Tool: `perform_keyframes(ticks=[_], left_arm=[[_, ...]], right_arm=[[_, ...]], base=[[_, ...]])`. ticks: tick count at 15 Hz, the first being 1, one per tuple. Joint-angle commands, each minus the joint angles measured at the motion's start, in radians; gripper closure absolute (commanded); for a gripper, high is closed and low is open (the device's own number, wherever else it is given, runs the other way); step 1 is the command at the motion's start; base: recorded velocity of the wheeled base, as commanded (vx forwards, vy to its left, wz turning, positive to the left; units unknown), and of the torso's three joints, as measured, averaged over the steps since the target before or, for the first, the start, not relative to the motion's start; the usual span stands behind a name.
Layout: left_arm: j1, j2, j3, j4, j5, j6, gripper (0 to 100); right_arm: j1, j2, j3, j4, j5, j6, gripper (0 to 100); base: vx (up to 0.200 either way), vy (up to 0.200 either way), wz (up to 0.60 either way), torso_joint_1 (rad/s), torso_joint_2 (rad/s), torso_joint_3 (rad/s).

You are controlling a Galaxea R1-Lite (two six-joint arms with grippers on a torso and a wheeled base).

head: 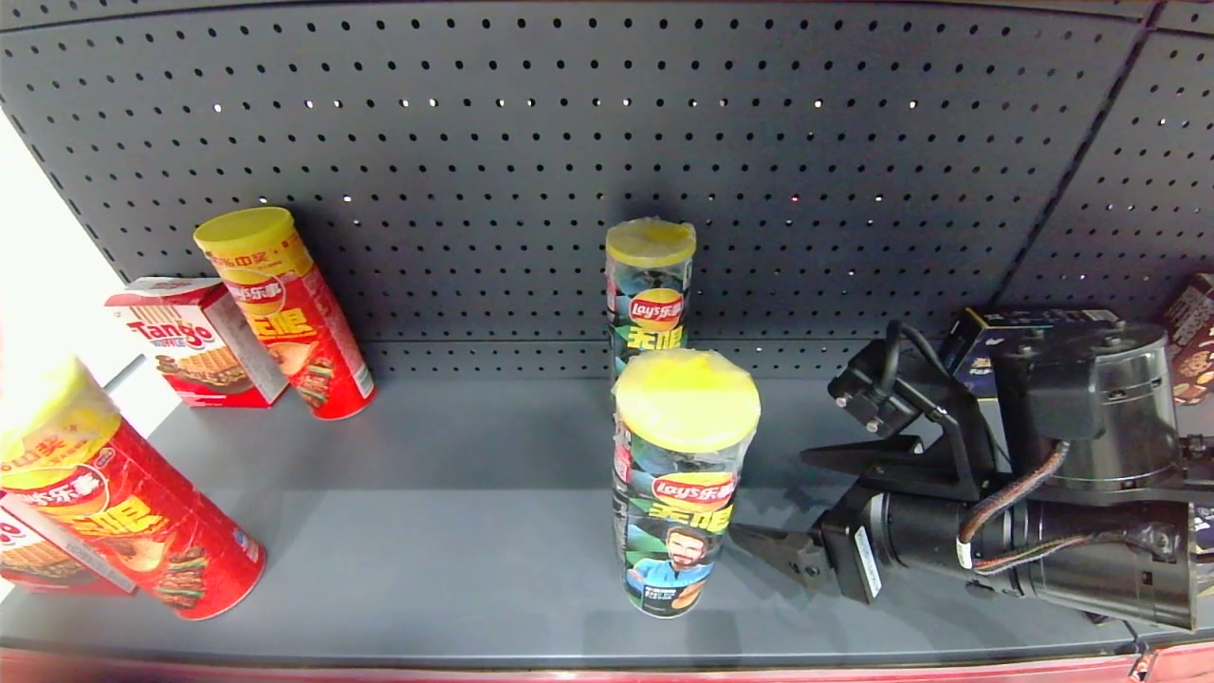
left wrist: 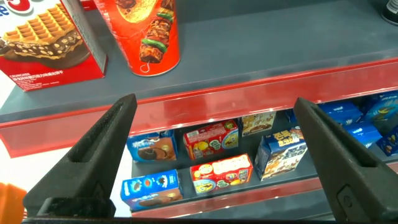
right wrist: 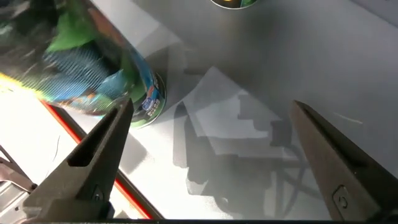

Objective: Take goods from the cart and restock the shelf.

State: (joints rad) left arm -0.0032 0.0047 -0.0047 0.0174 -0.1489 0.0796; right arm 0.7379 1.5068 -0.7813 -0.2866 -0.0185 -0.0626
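Shelf: you're facing a grey metal shelf board (head: 455, 512) w/ a dark perforated back panel (head: 569, 142).
Task goods: blue-green chip can w/ yellow lid (head: 683, 484) stands upright near the front edge, about mid-shelf. A second can of the same kind (head: 650, 285) stands upright right behind it, by the back panel.
Labels: front can shows a red-yellow logo badge, yellow lettering and a drawn bearded man in a blue top.
R gripper (head: 770, 494): jaws wide apart, nothing in them. It sits low over the board just beside the front can, on its right, not touching. In the wrist view (right wrist: 211, 107) you see that can's base (right wrist: 146, 102) past one finger.
L gripper (left wrist: 214, 104): jaws wide apart, empty, in front of the red shelf lip (left wrist: 249, 102).
Left side: red chip can w/ yellow lid (head: 285, 313) and red wafer box (head: 194, 341) at the back. Another red chip can (head: 123, 503) stands up front.
Lower shelf: small blue and red boxes (left wrist: 211, 155) in rows.
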Motion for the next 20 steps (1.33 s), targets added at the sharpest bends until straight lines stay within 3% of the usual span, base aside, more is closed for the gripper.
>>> perform_keyframes(ticks=[1, 14, 17, 20], left_arm=[[0.000, 0.001, 0.000, -0.001, 0.000, 0.000, 0], [0.000, 0.001, 0.000, -0.001, 0.000, 0.000, 0], [0.000, 0.001, 0.000, -0.001, 0.000, 0.000, 0], [0.000, 0.001, 0.002, -0.001, 0.000, 0.003, 0]], right_arm=[[0.002, 0.001, -0.003, 0.000, 0.000, 0.000, 0], [-0.005, -0.027, 0.023, -0.002, 0.000, 0.000, 0], [-0.055, -0.145, 0.059, -0.002, -0.003, 0.006, 0], [-0.249, -0.384, 0.079, 0.000, -0.035, 0.030, 0]], base=[[0.000, 0.000, 0.00, 0.000, 0.00, 0.000], [0.000, 0.000, 0.00, 0.000, 0.00, 0.000], [0.000, 0.000, 0.00, 0.000, 0.00, 0.000], [0.000, 0.000, 0.00, 0.000, 0.00, 0.000]])
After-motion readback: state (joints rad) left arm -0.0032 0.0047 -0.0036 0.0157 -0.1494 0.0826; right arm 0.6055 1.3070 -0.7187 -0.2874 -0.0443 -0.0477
